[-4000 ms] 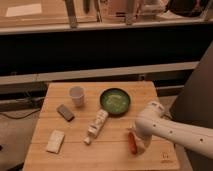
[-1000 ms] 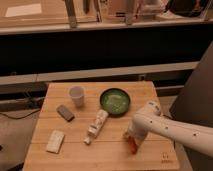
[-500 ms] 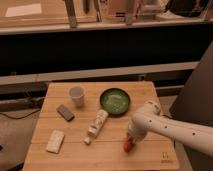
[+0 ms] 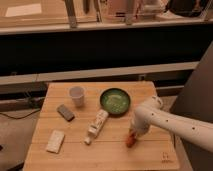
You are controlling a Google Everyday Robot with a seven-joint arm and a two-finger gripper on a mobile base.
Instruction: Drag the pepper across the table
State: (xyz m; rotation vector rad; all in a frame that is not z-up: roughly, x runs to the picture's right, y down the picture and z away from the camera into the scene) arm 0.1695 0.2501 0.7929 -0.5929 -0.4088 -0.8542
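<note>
The small red-orange pepper (image 4: 131, 140) is held in my gripper at the light wooden table (image 4: 75, 155), right of centre near the front. My gripper (image 4: 133, 131) is at the end of the white arm that comes in from the right. It is closed on the pepper's upper end and hides part of it. The pepper's lower tip sticks out below the gripper.
A green bowl (image 4: 115, 100) sits just behind the gripper. A white bottle (image 4: 96, 125) lies to the pepper's left. A white cup (image 4: 76, 95), a dark grey block (image 4: 65, 112) and a pale bar (image 4: 55, 141) stand further left. A small dark mark (image 4: 164, 156) is near the front right corner.
The gripper and the pepper have stayed about where they were. The other objects have not moved.
</note>
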